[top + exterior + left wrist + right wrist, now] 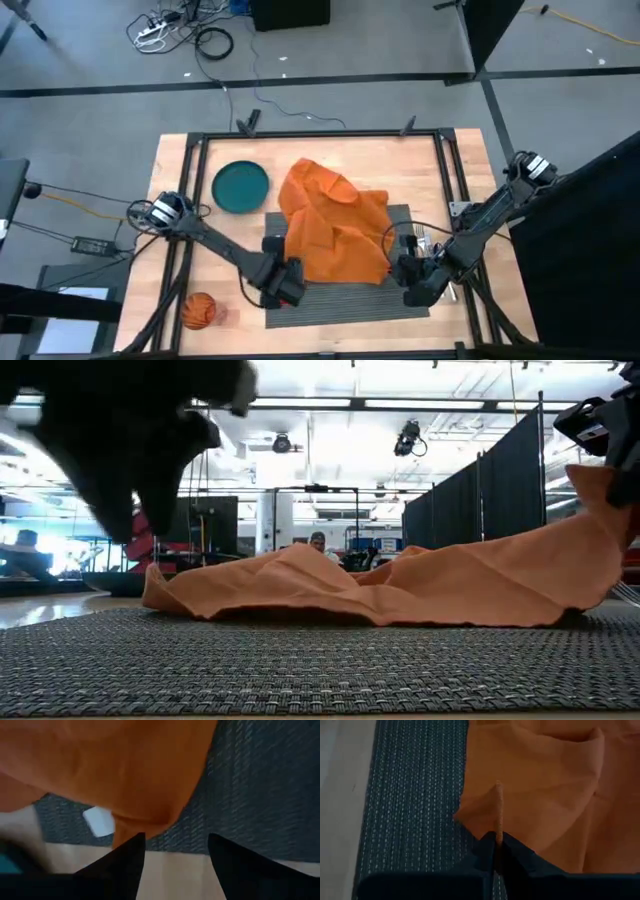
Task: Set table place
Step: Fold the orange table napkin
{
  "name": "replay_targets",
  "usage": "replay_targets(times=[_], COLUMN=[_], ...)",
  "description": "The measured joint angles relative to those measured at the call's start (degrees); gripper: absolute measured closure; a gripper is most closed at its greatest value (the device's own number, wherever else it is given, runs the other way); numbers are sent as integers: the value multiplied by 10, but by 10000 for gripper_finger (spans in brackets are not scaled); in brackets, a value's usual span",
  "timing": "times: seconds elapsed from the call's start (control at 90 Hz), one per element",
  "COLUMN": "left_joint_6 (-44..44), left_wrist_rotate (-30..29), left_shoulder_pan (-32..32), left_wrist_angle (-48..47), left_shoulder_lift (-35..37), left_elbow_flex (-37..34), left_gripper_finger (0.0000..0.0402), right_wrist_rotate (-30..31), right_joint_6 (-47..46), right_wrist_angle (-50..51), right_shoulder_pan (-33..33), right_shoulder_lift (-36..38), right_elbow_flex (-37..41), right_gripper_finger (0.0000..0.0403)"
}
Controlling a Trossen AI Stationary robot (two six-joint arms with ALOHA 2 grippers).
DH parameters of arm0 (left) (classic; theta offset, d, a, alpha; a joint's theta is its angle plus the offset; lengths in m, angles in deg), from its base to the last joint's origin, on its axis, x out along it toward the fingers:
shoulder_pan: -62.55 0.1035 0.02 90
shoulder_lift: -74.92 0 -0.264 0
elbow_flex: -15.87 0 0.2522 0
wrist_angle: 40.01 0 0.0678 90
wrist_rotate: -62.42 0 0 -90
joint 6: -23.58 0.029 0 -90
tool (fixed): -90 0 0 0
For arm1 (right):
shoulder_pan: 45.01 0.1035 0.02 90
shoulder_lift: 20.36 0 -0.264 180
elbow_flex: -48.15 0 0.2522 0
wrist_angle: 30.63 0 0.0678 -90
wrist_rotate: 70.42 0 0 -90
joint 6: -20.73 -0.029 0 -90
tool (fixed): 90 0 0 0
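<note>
High view: crumpled napkin (335, 225) hides part of the placemat (345, 298); right fingers (512, 855) pinch its edge, left fingers (125, 857) spread.

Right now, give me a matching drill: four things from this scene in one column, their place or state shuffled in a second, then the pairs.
Things:
1. plate
2. napkin
3. ball
4. right gripper

Places or states:
A. crumpled across the placemat
B. shut on a napkin corner
C. on bare wood at the table near-left corner, left of the left gripper
D. on bare wood left of the napkin, off the placemat

Pairs: 1-D, 2-A, 3-C, 4-B
</note>
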Motion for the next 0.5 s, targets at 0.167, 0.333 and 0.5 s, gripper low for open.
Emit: replay_targets(times=[0.167, 0.333, 0.5], left_joint_6=[56, 96, 114], left_wrist_rotate=[-30, -83, -89], left_shoulder_pan=[-2, 0, 12], left_wrist_angle=[14, 17, 35], left_shoulder_lift=[-1, -1, -1], left_elbow_flex=[-48, -60, -62], left_gripper_finger=[200, 200, 199], right_wrist_rotate=[1, 1, 1], right_joint_6=[-1, -4, -4], right_wrist_angle=[-9, -11, -11], right_shoulder_pan=[0, 0, 0], right_shoulder_lift=[0, -1, -2], right_elbow_flex=[0, 0, 0], right_gripper_finger=[403, 403, 403])
